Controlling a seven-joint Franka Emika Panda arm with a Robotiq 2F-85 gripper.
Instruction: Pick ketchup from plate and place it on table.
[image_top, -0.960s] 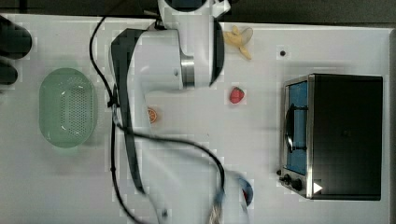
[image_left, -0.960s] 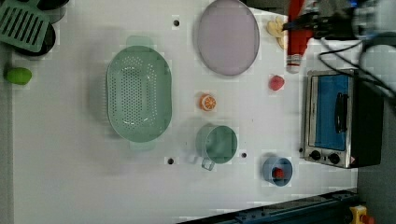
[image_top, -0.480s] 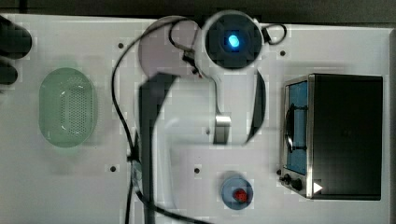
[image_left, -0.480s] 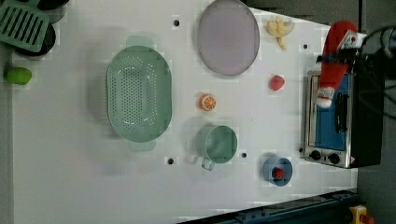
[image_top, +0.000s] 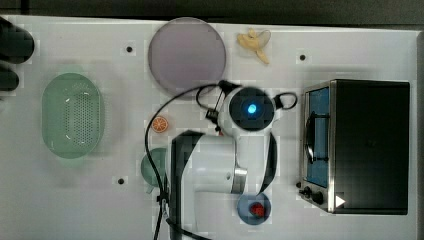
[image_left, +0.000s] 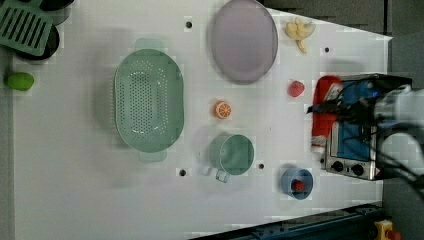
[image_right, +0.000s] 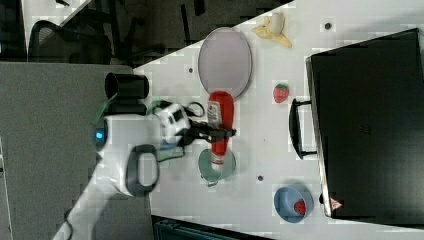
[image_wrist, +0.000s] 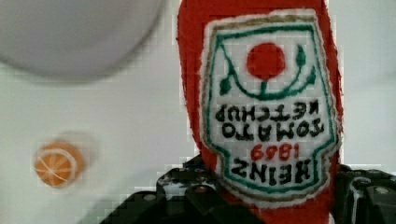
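Table (image_top: 350, 45), white with small dark holes, spans most of the top view. Toaster oven (image_top: 365, 145), black with a blue-lit door, sits at the right of the top view. Arm (image_top: 207, 167) reaches in from the bottom centre of the top view, its wrist capped by a blue light. Green colander (image_top: 72, 115) lies at the left of the top view. Plate (image_top: 187, 52), greyish-mauve, sits at upper centre of the top view, its surface bare.

Ketchup (image_right: 220, 125), red with a white label and a pale cap, appears in the middle of the right view, clear of the plate and in front of the green cup (image_left: 234, 154); how high above the table it hangs is hard to judge. In the left view it appears at centre right, just beside the oven front. Gripper (image_right: 220, 133) is clamped across the bottle's body; in the wrist view the dark fingers (image_wrist: 187, 191) flank the label.

Blue bowl (image_top: 254, 208) holding a small red piece sits at lower centre of the top view. Banana (image_top: 255, 44) lies at upper centre-right. Strawberry (image_left: 296, 89) lies right of the plate in the left view. Orange slice (image_top: 160, 124) lies left of centre in the top view.
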